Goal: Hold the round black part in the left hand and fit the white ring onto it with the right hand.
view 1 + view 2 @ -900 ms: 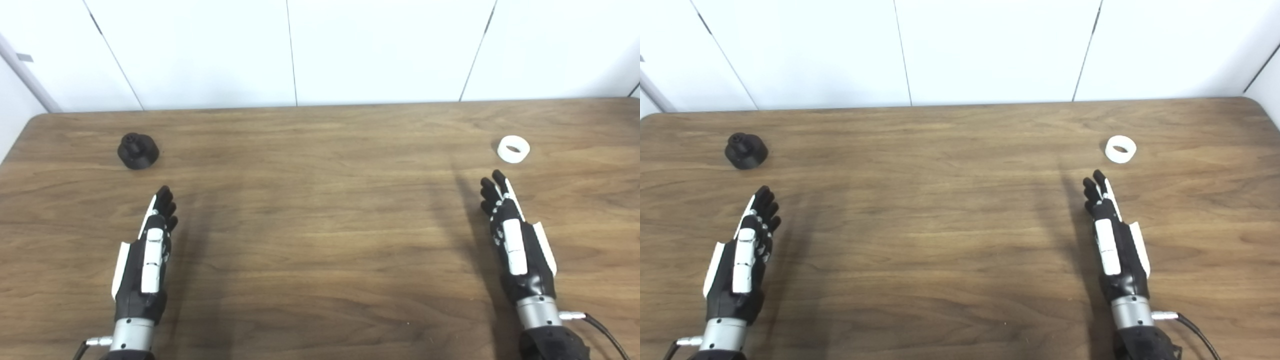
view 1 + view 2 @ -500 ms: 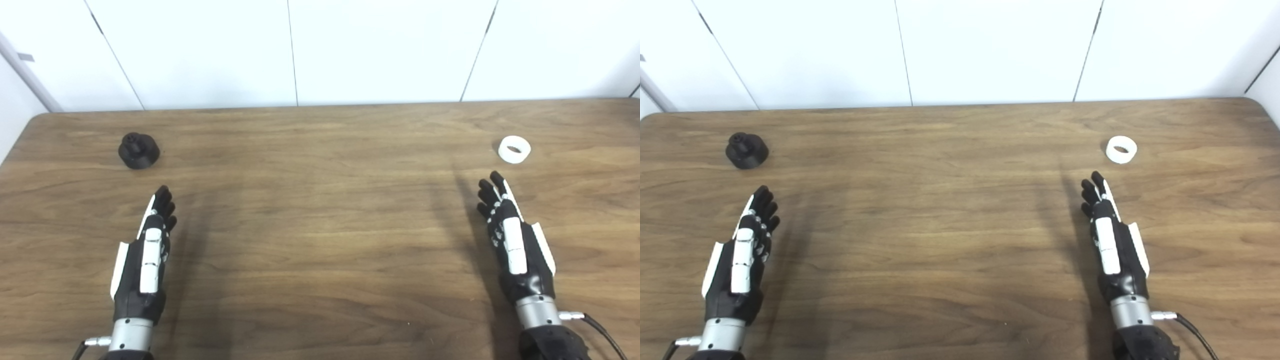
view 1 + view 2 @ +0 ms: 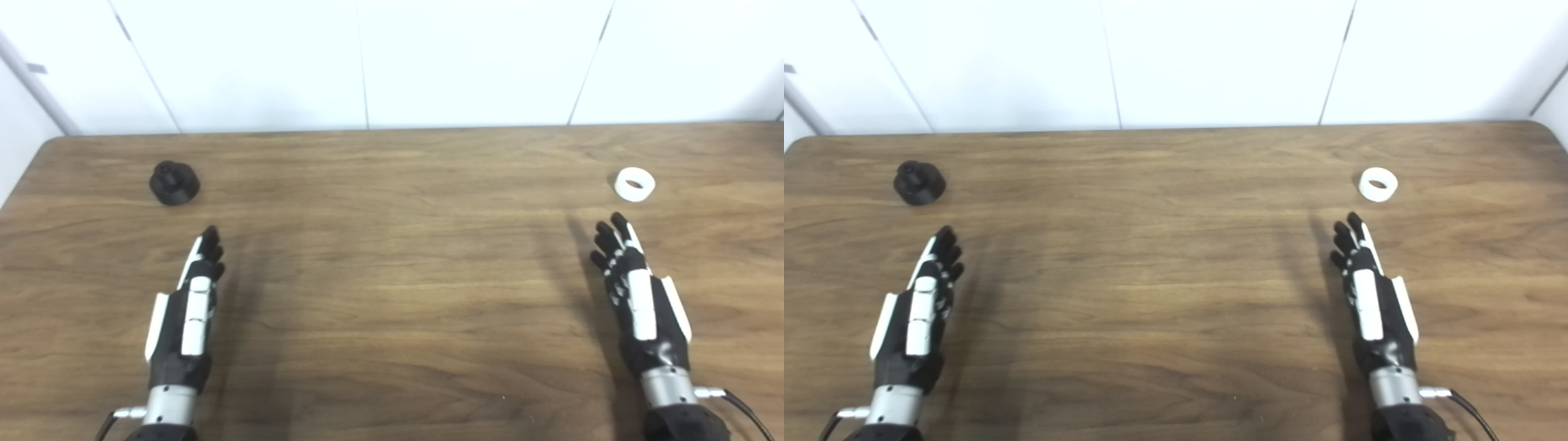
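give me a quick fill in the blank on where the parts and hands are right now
1. The black part sits on the table, beyond the ____ hand.
2. The ring beyond the right hand is ____ in colour.
3. Both hands are ____, holding nothing.
4. The ring lies with its hole facing ____.

Missing words: left; white; open; up
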